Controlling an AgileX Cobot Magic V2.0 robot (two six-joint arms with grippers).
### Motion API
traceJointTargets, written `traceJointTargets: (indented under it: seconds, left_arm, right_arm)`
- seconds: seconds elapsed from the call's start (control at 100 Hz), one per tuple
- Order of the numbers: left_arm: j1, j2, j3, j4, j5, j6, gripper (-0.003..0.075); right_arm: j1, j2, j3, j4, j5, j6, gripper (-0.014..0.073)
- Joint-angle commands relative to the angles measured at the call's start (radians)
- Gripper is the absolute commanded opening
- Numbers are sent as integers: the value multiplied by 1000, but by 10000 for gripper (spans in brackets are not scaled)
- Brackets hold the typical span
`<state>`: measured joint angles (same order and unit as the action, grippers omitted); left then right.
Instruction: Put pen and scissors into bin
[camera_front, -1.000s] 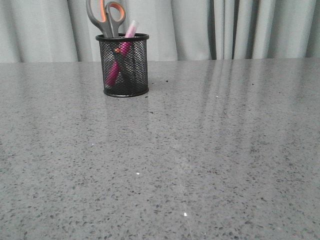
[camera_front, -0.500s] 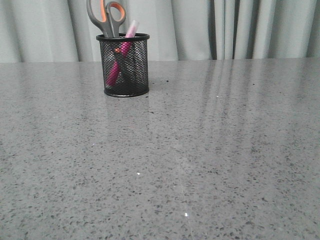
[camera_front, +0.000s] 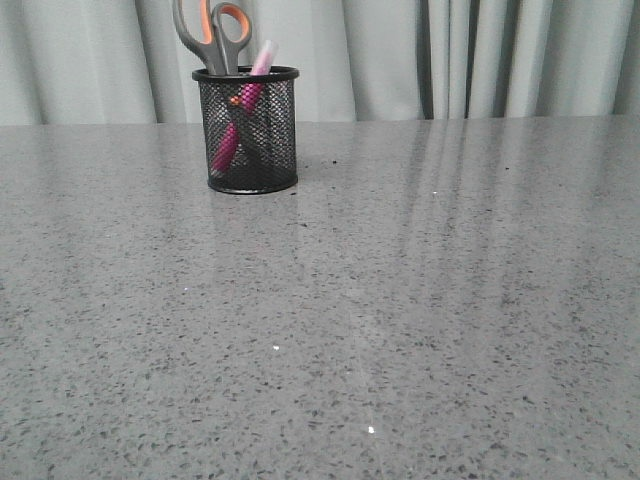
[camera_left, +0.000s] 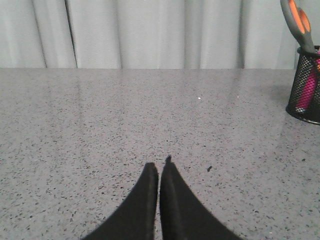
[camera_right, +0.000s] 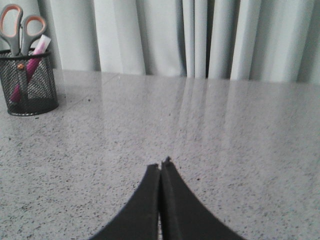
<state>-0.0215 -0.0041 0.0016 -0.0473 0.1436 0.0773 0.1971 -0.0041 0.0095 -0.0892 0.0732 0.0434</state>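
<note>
The black wire-mesh bin (camera_front: 248, 130) stands upright at the far left-centre of the grey table. The scissors (camera_front: 213, 32) stand in it with the grey, orange-lined handles up. The magenta pen (camera_front: 242, 115) leans inside it, its pale cap above the rim. The bin also shows in the left wrist view (camera_left: 306, 85) and in the right wrist view (camera_right: 31, 84). My left gripper (camera_left: 159, 166) is shut and empty, low over bare table, well away from the bin. My right gripper (camera_right: 160, 166) is shut and empty, also over bare table. Neither gripper shows in the front view.
The speckled grey table (camera_front: 400, 300) runs to a pale pleated curtain (camera_front: 450, 55) at the back. Nothing else stands on the table in any view.
</note>
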Motion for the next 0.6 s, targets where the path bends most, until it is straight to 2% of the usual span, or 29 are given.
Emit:
traceJointTargets:
  seconds: [0.0, 0.22, 0.59]
  left_arm:
    - [1, -31, 43, -9, -74, -10, -19]
    - [1, -31, 43, -9, -74, -10, -19]
    - [1, -31, 43, -9, -74, -10, -19]
  right_arm:
    - [-12, -23, 15, 3, -27, -34, -69]
    - [-12, -26, 15, -5, -15, -89, -69]
    - [-12, -26, 15, -17, -17, -89, -69]
